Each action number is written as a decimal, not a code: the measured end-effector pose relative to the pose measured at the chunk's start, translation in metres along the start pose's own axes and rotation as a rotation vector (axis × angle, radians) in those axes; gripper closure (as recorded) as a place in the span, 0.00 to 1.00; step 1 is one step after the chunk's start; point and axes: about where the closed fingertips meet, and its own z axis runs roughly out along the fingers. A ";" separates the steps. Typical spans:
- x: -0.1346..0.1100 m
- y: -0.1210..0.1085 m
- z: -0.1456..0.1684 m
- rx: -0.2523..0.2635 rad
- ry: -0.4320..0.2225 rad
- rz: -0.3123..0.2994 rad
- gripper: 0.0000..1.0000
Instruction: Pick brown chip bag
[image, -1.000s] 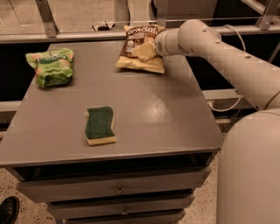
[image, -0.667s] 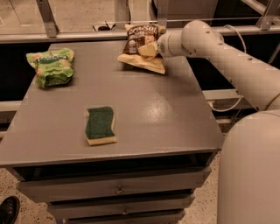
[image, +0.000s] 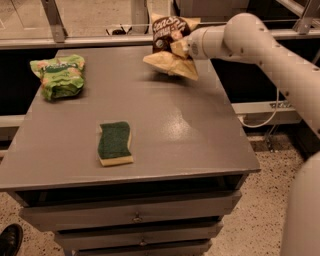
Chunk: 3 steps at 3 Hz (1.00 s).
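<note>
The brown chip bag (image: 167, 45) has a dark brown top with white lettering and a pale tan bottom edge. It hangs tilted above the far right part of the grey table (image: 165, 135), off the surface, with a shadow under it. My gripper (image: 178, 48) reaches in from the right on the white arm and is shut on the bag's right side.
A green chip bag (image: 59, 75) lies at the table's far left. A green-and-yellow sponge (image: 115, 143) lies near the front middle. Drawers run below the tabletop. A metal rail and posts stand behind the table. A dark shoe (image: 9, 241) shows at the bottom left.
The brown chip bag has risen off the table and stands more upright in my gripper, which lifted slightly. The green bag and sponge have not moved.
</note>
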 end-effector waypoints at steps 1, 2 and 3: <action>-0.031 0.041 -0.028 -0.135 -0.067 -0.077 1.00; -0.077 0.095 -0.056 -0.304 -0.148 -0.170 1.00; -0.067 0.117 -0.060 -0.390 -0.113 -0.194 1.00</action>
